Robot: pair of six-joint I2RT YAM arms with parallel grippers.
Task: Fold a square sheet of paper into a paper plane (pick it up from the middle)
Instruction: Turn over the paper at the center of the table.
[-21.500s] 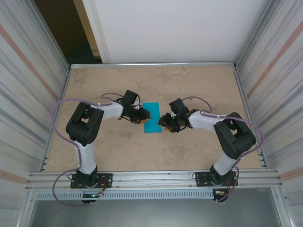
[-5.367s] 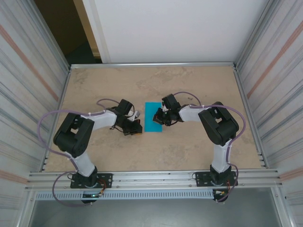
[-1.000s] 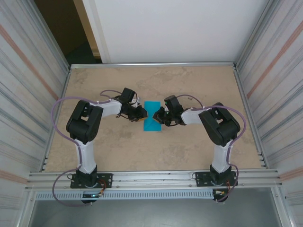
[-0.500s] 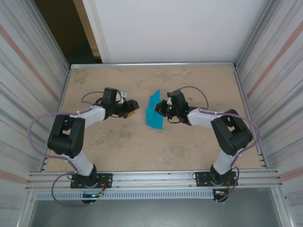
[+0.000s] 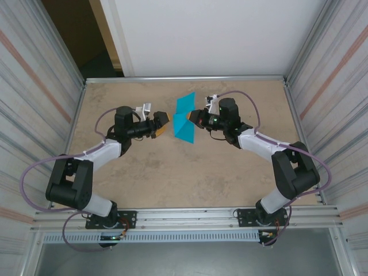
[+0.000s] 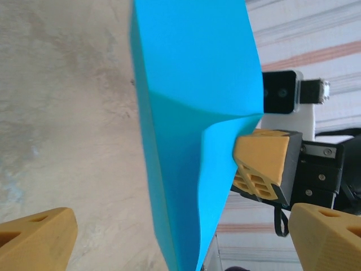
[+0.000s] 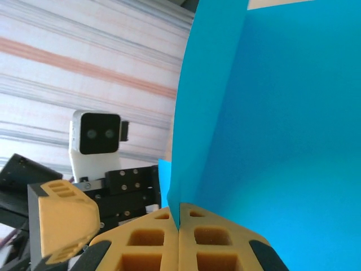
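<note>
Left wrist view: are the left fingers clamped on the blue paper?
No, the left fingers stand wide apart; the right fingers pinch the square sheet of paper.

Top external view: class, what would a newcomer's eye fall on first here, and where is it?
The teal square sheet of paper is held up, creased, off the tan table, midway between the arms. The right gripper pinches its edge; the left gripper stands open just beside it, not gripping it.
</note>
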